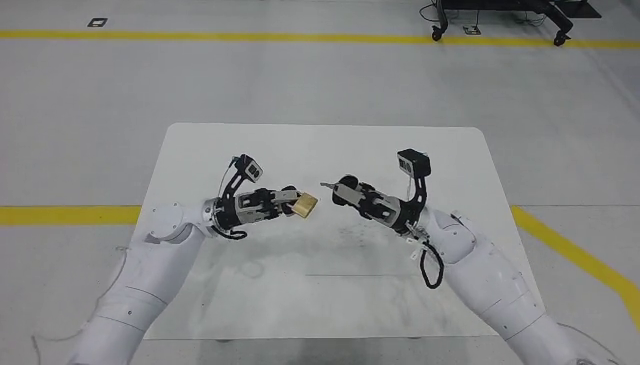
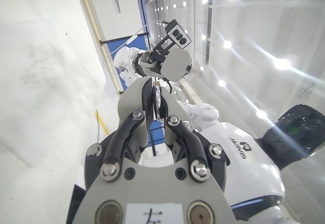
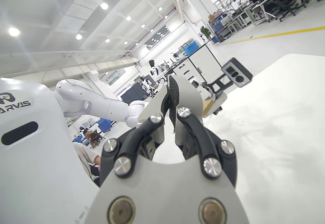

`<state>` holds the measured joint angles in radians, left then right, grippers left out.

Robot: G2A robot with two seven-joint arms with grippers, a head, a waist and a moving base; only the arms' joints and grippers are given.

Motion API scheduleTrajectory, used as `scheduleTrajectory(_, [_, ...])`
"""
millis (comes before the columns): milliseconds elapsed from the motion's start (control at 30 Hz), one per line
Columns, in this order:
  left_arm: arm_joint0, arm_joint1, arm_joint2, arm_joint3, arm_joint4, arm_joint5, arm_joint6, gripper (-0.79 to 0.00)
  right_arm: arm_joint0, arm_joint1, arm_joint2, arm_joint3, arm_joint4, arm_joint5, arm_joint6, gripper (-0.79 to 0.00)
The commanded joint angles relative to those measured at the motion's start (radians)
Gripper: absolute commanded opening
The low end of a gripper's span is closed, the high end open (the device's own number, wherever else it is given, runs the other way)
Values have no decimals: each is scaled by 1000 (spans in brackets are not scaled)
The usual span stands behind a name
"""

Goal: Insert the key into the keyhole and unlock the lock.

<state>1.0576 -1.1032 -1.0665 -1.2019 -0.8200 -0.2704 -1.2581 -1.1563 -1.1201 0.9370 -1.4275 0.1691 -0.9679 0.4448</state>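
Left jaws clamp the lock (image 1: pixel 303 204), right jaws pinch the key (image 1: pixel 327 185) — its tip just apart from the lock, above the tabletop (image 1: pixel 330 145). Small misalignment could jam or twist the key loose.

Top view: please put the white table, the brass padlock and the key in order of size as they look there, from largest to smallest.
1. white table
2. brass padlock, held in the left end effector
3. key, a thin sliver at the right end effector
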Motion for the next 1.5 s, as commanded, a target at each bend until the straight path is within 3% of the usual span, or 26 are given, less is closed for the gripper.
scheduleTrajectory(0, [-15,-8,5,44,-69,13,-43,-785,16,-10,-20,21,-15,-8,-18,-785])
scheduleTrajectory(167, [-45,-21,6,111,-147,13,-108,-785,34,-32,-58,64,-16,-36,-55,-785])
scheduleTrajectory(600, [-72,-44,34,155,-158,23,-171,-785,116,-80,-146,159,9,-44,-28,-785])
scheduleTrajectory(1000, [-85,-53,38,165,-127,29,-248,-785,138,-95,-98,217,7,-44,-77,-785])
scheduleTrajectory(1133, [-97,-51,30,169,-67,-25,-257,-785,136,-97,-85,213,20,-44,-69,-785])
scheduleTrajectory(1467, [-56,-39,-6,70,0,-57,-235,-785,143,-101,-68,229,39,-37,-24,-785])
